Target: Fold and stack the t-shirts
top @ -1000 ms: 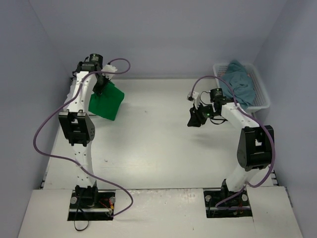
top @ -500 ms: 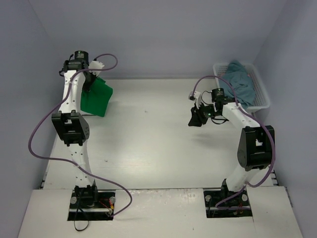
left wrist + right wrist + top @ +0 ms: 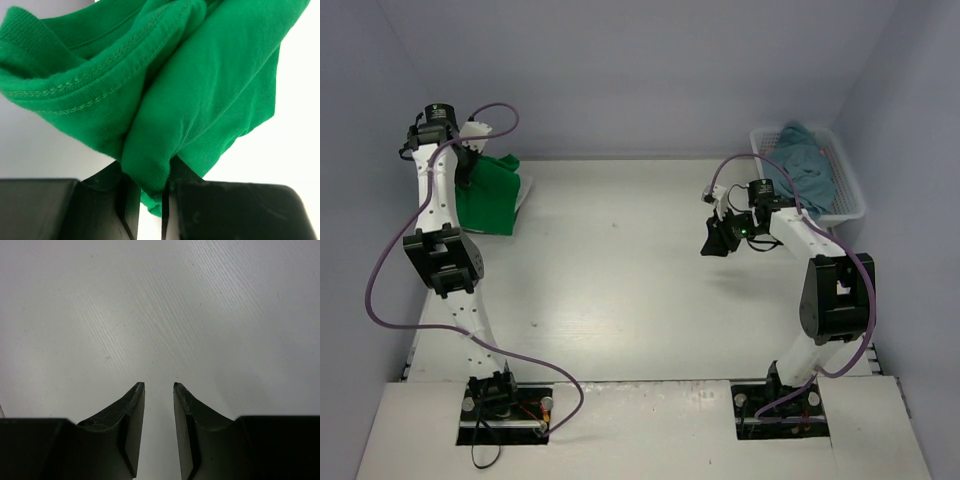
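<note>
**Top view.** The left gripper [image 3: 469, 172] is out at the far left corner of the table [image 3: 640, 290]. It is clamped on the upper edge of the bright green t-shirt [image 3: 488, 203]. The shirt hangs from it, bunched into a rough square. Its lower edge is at or near the table surface, but contact cannot be confirmed.

The white lattice basket [image 3: 848, 195] sits at the far right corner of the table. It holds the dull teal-blue t-shirt [image 3: 804, 165], heaped and unfolded, mounding above the rim. Whether anything lies beneath that shirt cannot be told.

The right gripper [image 3: 713, 240] is right of centre, low over bare table, near the basket but clear of it and well apart from the green shirt.

**Left wrist view.** The fingers [image 3: 127, 205] are almost together, pinching a thick fold of the green cloth. More cloth rises above them, with a stitched hem and a ribbed edge visible at upper left.

**Right wrist view.** The fingers [image 3: 132, 425] are parted by a narrow gap. Nothing is gripped, and only the pale table surface shows between and beyond them.
</note>
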Motion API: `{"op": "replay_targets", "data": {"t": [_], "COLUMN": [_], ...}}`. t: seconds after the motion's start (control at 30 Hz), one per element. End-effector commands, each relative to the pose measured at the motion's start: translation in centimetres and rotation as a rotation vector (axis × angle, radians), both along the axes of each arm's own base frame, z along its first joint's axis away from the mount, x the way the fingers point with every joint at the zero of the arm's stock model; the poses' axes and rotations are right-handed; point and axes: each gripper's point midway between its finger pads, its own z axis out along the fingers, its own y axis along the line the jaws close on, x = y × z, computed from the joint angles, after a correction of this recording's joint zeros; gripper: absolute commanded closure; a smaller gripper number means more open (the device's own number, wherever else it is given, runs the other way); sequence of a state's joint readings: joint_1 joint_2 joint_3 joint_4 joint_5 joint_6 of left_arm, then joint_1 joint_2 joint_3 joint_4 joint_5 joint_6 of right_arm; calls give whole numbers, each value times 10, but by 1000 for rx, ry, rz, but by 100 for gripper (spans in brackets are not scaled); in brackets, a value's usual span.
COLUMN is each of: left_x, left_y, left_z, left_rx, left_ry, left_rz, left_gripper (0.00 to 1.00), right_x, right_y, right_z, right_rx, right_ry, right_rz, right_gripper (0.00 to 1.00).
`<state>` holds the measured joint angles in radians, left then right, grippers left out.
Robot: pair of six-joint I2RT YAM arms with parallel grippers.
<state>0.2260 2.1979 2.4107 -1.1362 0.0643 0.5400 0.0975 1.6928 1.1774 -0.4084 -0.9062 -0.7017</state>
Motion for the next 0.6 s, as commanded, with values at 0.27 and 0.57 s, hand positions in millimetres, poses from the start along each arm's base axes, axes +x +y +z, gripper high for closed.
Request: {"op": "replay_targets", "data": {"t": [0.27, 0.57], "left_x": [20, 57], "left_y": [16, 49], "left_z": [-7, -39], "left_rx": [-40, 65], "left_ry": [-54, -104], "left_rz": [19, 106], "left_gripper": [100, 100], "right_x": [0, 0], "right_y": [1, -5], "right_z": [11, -3], "right_rx": [37, 37], "right_ry": [-24, 14], "right_rz": [5, -10], "right_gripper": [73, 74]}}
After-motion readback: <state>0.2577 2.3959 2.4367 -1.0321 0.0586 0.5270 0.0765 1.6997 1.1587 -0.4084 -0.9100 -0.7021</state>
